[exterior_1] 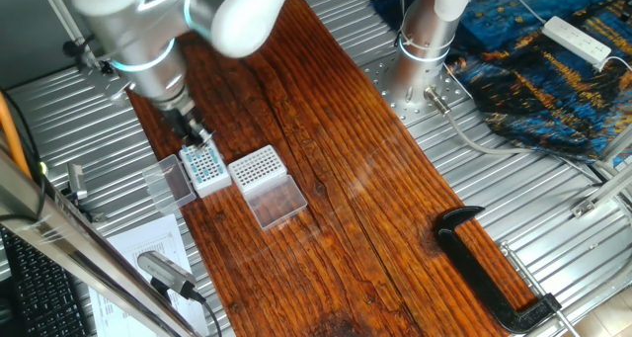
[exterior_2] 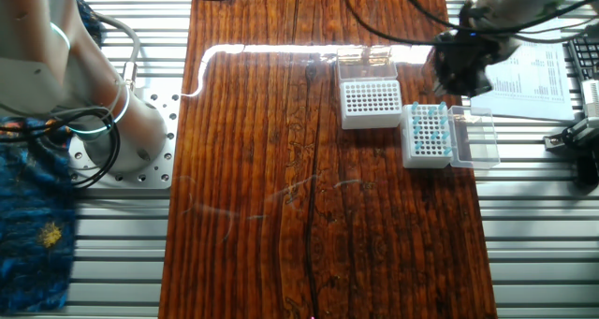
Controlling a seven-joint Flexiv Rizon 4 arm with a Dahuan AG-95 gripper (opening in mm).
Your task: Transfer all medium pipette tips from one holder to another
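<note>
Wood tabletop (exterior_2: 281, 169) holds two racks side by side. White rack (exterior_2: 427, 135) w/ teal tips (exterior_2: 429, 130) sits left of the other rack (exterior_2: 371, 103). Gripper (exterior_1: 197, 137) hovers over the white rack at frame left; can't tell if it's open.

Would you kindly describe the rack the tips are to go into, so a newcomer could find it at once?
Start at the long dark wooden board on the metal table. Two small box racks sit side by side near one end, close to the gripper. The receiving rack is the one farther from the gripper: its white hole grid looks bare, while its neighbour holds teal tips.
</note>
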